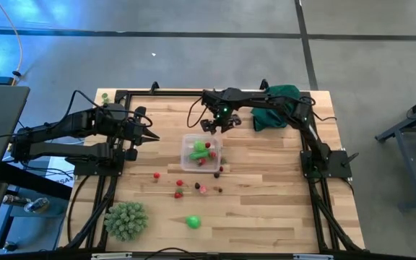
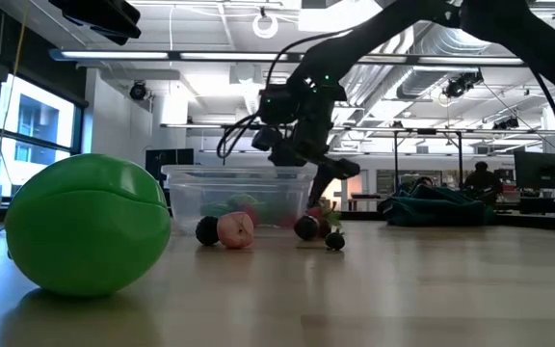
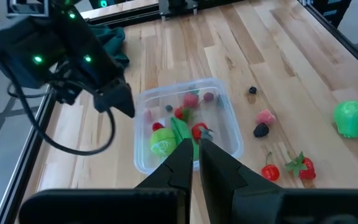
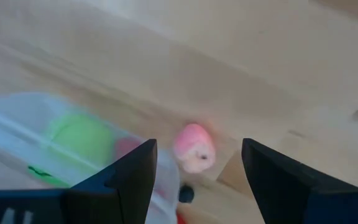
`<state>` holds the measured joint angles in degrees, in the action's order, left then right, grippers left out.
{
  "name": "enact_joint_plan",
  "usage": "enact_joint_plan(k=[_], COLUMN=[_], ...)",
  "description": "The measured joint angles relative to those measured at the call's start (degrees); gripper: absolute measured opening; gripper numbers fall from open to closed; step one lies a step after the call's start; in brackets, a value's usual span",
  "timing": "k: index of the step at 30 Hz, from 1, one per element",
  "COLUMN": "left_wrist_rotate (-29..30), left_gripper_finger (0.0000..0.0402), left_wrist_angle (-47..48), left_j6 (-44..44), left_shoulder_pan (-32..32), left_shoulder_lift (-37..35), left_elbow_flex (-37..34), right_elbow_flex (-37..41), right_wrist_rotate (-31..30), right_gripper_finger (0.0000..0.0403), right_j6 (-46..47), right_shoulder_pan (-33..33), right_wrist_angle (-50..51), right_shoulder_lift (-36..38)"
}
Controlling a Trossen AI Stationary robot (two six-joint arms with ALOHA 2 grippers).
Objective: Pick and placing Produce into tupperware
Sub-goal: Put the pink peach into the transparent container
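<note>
The clear tupperware (image 1: 201, 152) stands mid-table with green and red produce (image 3: 166, 140) inside. More produce lies loose on the wood toward the near edge: red pieces (image 1: 179, 184), a pink piece (image 1: 202, 189), a dark berry (image 1: 219, 190) and a green piece (image 1: 193, 222). My right gripper (image 1: 211, 128) hangs open over the tupperware's far rim, pointing steeply down; in its wrist view the pink piece (image 4: 194, 146) shows between its fingers, untouched. My left gripper (image 1: 151, 137) waits shut, left of the tupperware and above the table.
A spiky pale-green ball (image 1: 126, 220) sits at the near left. A dark green cloth (image 1: 276, 107) lies at the far right, under the right arm. Bare wood lies right of the tupperware (image 1: 266, 166).
</note>
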<state>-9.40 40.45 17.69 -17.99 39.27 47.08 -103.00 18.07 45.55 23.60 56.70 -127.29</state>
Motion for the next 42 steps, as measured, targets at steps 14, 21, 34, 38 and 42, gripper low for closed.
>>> enact_joint_plan(k=[14, 21, 34, 38, 42], left_wrist_rotate=[0.0, 0.0, 0.0, 0.0, 0.0], left_gripper_finger=[0.0019, 0.0019, 0.0019, 0.0019, 0.0019], left_wrist_angle=[0.0, 0.0, 0.0, 0.0, 0.0], left_j6=[0.0, 0.0, 0.0, 0.0, 0.0], left_shoulder_pan=[0.0, 0.0, 0.0, 0.0, 0.0], left_shoulder_lift=[0.0, 0.0, 0.0, 0.0, 0.0], left_elbow_flex=[0.0, 0.0, 0.0, 0.0, 0.0], right_elbow_flex=[0.0, 0.0, 0.0, 0.0, 0.0], right_wrist_rotate=[-0.9, -3.0, -6.5, -6.8, -6.0], right_gripper_finger=[0.0227, 0.0227, 0.0227, 0.0227, 0.0227], right_j6=[5.5, 6.6, 7.4, 7.1, 6.6], right_shoulder_pan=[-2.3, -3.2, -3.4, -3.7, -3.8], right_wrist_angle=[1.2, 0.8, 0.7, 0.0, -0.1], right_shoulder_lift=[-0.5, -0.8, -1.4, -2.2, -3.1])
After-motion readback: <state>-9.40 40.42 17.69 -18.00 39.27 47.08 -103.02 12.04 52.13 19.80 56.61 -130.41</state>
